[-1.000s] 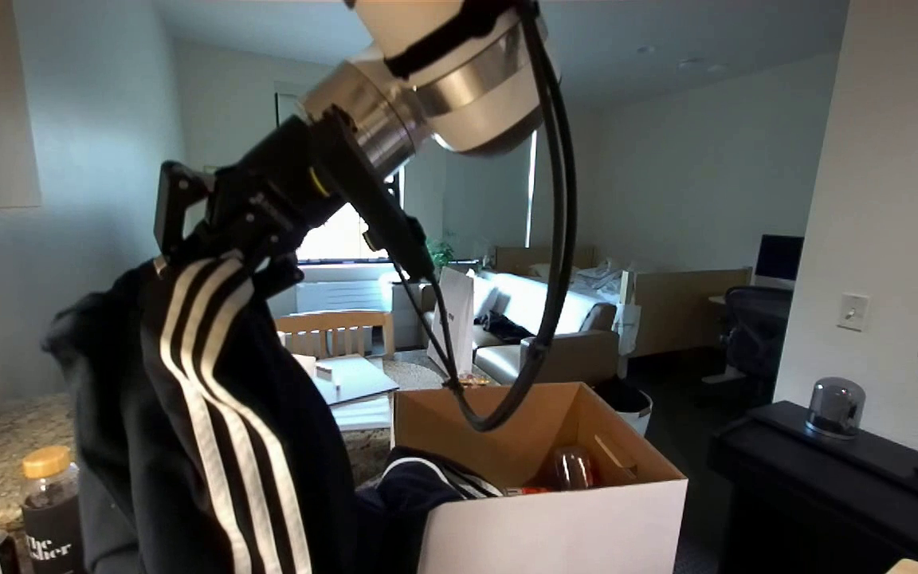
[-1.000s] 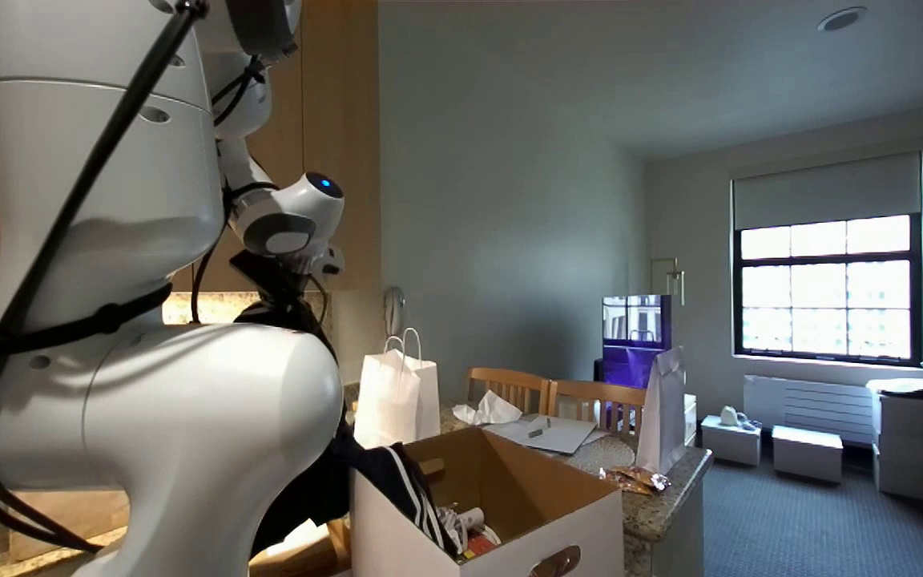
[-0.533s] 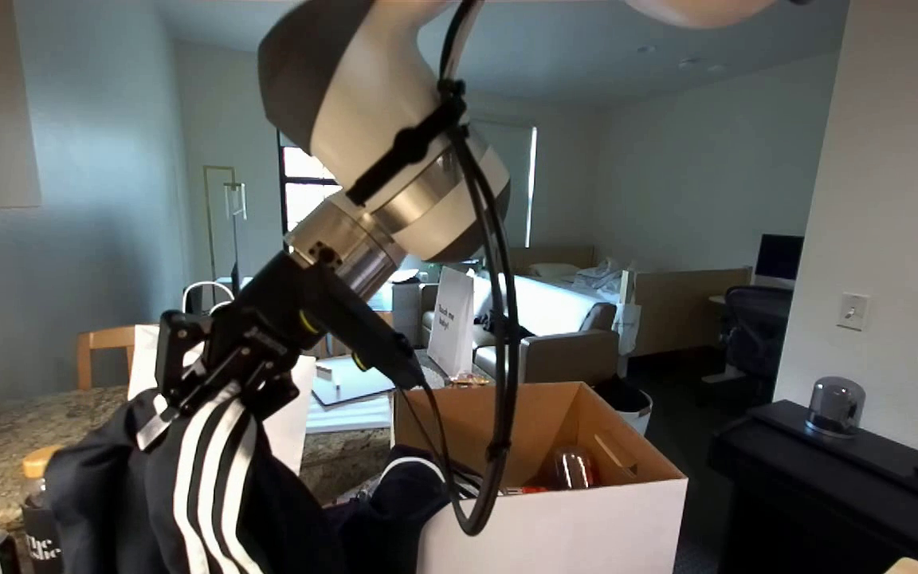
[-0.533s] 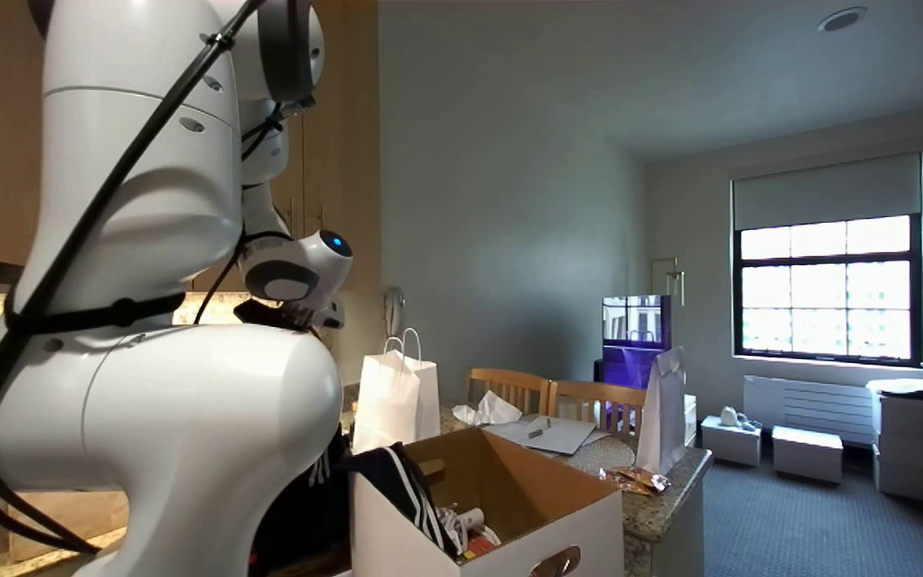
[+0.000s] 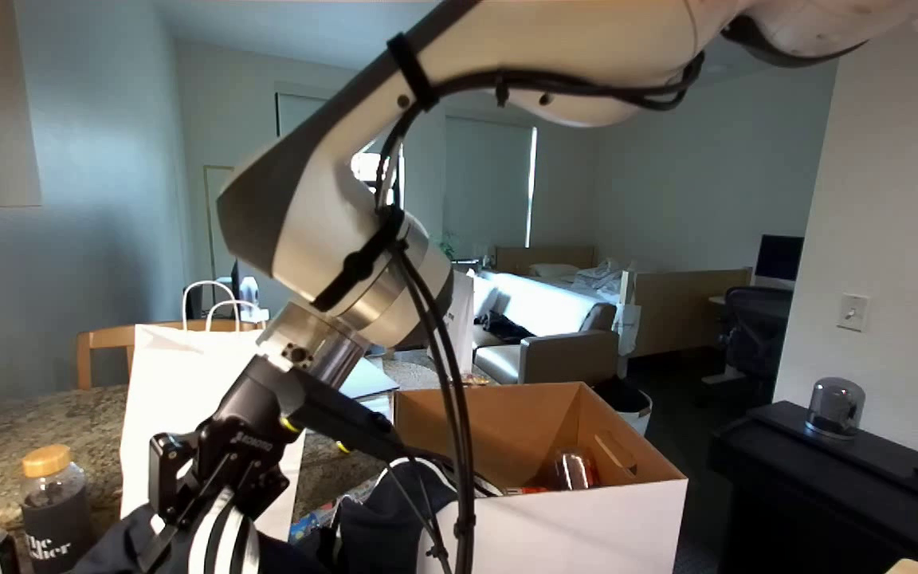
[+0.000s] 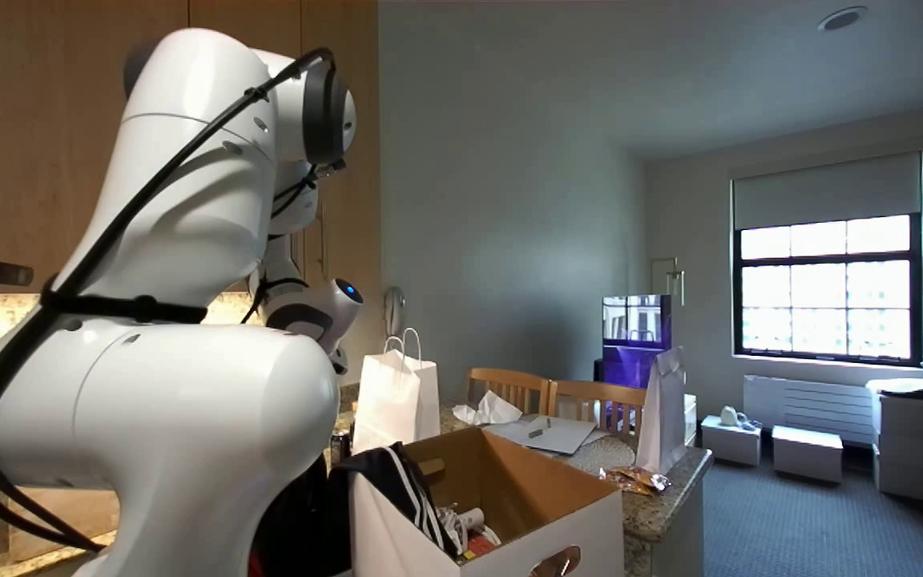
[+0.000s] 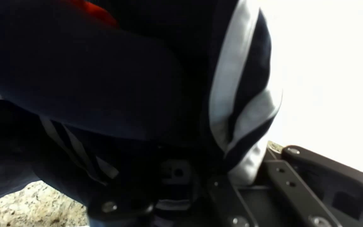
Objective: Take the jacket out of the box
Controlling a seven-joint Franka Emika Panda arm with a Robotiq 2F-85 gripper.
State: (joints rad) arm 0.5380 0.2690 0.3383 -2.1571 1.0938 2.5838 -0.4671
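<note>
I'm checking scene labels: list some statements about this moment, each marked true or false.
1. The black fabric jacket with white stripes lies partly over the rim of the large white-sided cardboard box. True.
2. The black two-fingered gripper grips the jacket outside the box. True.
3. The box is closed. False: its top is open.
4. The white paper bag with loop handles stands upright. True.
5. Only the jacket is in the box. False: a white cylindrical object is inside too.
6. A clear bottle with a wood-coloured cap lies on its side. False: the bottle is upright.
</note>
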